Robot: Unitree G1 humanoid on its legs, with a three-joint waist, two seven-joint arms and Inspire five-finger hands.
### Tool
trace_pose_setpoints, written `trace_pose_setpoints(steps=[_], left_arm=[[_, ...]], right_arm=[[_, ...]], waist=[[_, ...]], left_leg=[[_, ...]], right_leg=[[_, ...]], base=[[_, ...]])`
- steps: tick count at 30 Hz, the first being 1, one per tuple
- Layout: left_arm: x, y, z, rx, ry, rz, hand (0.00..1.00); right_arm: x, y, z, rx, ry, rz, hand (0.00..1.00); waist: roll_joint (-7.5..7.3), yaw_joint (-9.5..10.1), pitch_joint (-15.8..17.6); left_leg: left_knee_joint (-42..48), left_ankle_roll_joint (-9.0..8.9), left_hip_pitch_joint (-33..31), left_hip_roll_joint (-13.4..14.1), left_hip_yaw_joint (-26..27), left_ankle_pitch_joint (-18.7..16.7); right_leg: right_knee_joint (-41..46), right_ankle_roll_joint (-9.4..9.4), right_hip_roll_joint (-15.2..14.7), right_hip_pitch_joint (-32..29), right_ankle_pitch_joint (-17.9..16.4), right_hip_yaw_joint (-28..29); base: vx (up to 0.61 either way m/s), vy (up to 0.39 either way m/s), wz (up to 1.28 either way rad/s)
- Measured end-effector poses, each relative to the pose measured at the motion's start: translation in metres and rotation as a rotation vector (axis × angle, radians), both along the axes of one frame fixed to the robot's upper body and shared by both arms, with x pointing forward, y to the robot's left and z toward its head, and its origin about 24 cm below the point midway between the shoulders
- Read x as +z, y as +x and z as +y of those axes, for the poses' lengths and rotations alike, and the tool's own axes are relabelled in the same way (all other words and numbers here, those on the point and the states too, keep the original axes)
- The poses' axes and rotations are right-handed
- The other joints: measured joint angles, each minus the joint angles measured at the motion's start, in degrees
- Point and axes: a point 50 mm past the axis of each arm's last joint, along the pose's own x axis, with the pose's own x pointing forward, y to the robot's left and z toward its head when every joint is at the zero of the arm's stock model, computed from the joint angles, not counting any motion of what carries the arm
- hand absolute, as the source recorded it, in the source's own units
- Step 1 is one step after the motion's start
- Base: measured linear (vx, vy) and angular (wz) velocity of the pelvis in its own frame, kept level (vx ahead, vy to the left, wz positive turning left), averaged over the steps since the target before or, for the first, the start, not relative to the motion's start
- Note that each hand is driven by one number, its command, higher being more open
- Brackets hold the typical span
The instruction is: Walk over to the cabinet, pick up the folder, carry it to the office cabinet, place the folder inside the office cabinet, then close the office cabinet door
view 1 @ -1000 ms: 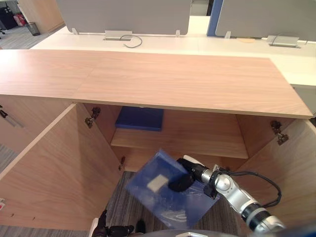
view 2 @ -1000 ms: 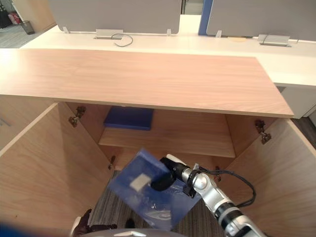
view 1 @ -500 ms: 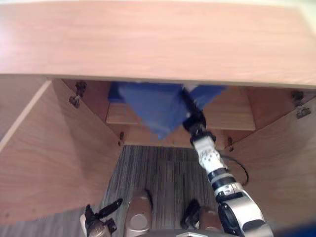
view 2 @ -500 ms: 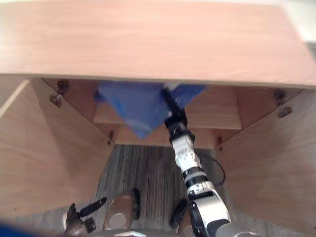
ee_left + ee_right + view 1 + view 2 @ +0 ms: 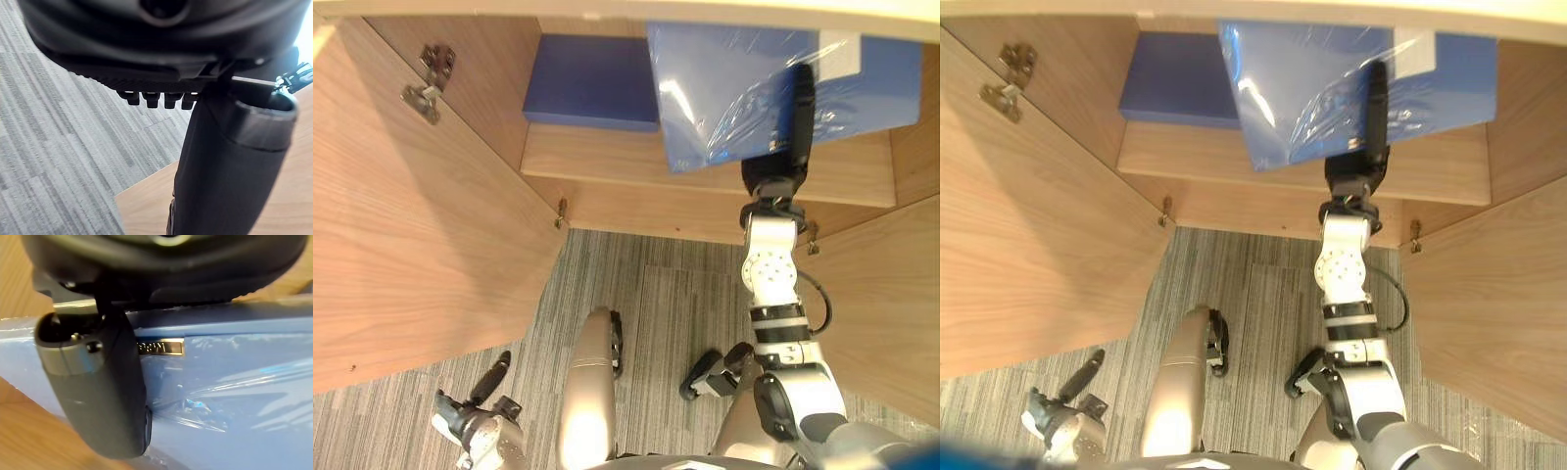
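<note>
hands: left hand [image 5: 475, 428] low by carpet [image 5: 636, 313], state unclear; right hand [image 5: 776, 174] pinches folder [image 5: 724, 88], thumb on top.
folder sits over shelf [image 5: 607, 155] beside dark blue box [image 5: 592, 83]; near corner stops short of front edge, so release now shld not tip it off.

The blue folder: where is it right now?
In the left eye view the folder is at upper right, over the cabinet shelf, pinched in the right hand, beside a darker blue item on its left.

Cab. shelf [image 5: 607, 157] holds dark blue box [image 5: 592, 80] at left, wrapped folder [image 5: 724, 78] beside it.
</note>
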Motion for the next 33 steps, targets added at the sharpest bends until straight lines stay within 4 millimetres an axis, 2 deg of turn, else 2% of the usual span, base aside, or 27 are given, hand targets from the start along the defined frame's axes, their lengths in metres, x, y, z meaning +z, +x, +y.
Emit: trace_pose_setpoints(steps=[4, 8, 11, 12, 15, 17, 23, 28, 33], left_arm=[[0.002, 0.001, 0.003, 0.004, 0.013, -0.002, 1.00], [0.002, 0.001, 0.003, 0.004, 0.012, -0.003, 1.00], [0.002, 0.004, 0.000, 0.001, 0.004, -0.011, 1.00], [0.003, 0.006, -0.001, -0.001, 0.001, -0.016, 1.00], [0.005, 0.014, -0.005, -0.010, -0.004, -0.038, 1.00], [0.008, 0.019, -0.007, -0.030, 0.002, -0.051, 1.00], [0.010, 0.022, -0.009, -0.053, 0.004, -0.061, 1.00], [0.011, 0.024, -0.010, -0.071, 0.001, -0.074, 1.00], [0.018, 0.028, -0.008, -0.073, 0.020, -0.107, 1.00]], right_arm=[[0.033, 0.010, -0.019, -0.076, 0.074, -0.034, 0.00], [0.074, 0.017, -0.053, -0.157, 0.214, -0.070, 0.00], [0.090, 0.015, -0.072, -0.188, 0.325, -0.082, 0.00], [0.096, 0.014, -0.078, -0.197, 0.373, -0.089, 1.00], [0.105, 0.014, -0.091, -0.205, 0.486, -0.091, 1.00], [0.105, 0.013, -0.099, -0.224, 0.500, -0.069, 1.00], [0.118, 0.016, -0.115, -0.234, 0.421, -0.025, 1.00], [0.122, 0.022, -0.108, -0.230, 0.334, 0.025, 1.00], [0.116, 0.031, -0.101, -0.204, 0.287, 0.081, 1.00]], waist=[[0.38, -0.18, 0.4], [0.86, 0.02, 0.7], [1.27, 0.24, 1.2], [1.37, 0.34, 1.2], [2.28, 0.55, 1.8], [2.33, 0.55, 1.9], [2.50, 0.50, 2.5], [2.52, 0.43, 2.5], [2.57, 0.59, 2.6]], left_leg=[[1.1, 0.38, -3.0, -1.0, -0.1, 0.4], [0.9, 0.34, -6.7, -2.4, -0.8, 1.8], [0.0, 0.19, -7.9, -3.6, -1.5, 2.7], [-0.5, 0.11, -8.5, -4.0, -1.6, 3.1], [-1.3, -0.44, -9.4, -4.7, -2.5, 3.9], [-2.2, -0.75, -9.8, -5.4, -3.1, 4.6], [-4.5, -1.26, -10.4, -6.1, -4.0, 6.3], [-4.6, -1.44, -10.6, -6.1, -4.5, 6.6], [-4.6, -1.53, -10.6, -6.2, -4.4, 6.8]], right_leg=[[1.7, -0.11, -1.5, -3.0, -0.1, 0.3], [2.3, -0.19, -2.7, -5.8, 0.0, -0.4], [2.4, -0.27, -3.6, -6.3, -0.1, -1.3], [2.3, -0.27, -3.9, -6.8, -0.1, -1.5], [2.3, -0.47, -4.2, -6.9, -0.2, -2.5], [2.2, -0.50, -4.6, -6.9, -0.2, -3.2], [1.3, -0.53, -4.9, -6.7, -0.2, -4.9], [1.2, -0.60, -4.6, -6.6, -0.2, -5.1], [1.2, -0.98, -4.6, -6.6, -0.4, -5.1]], base=[[-0.03, 0.051, 0.11], [0.01, 0.016, 0.20], [0.03, -0.020, 0.24], [0.05, -0.043, 0.26], [0.03, -0.048, 0.20], [0.03, -0.078, 0.27], [0.03, -0.067, 0.13], [0.02, -0.039, 0.03], [0.00, 0.000, 0.00]])
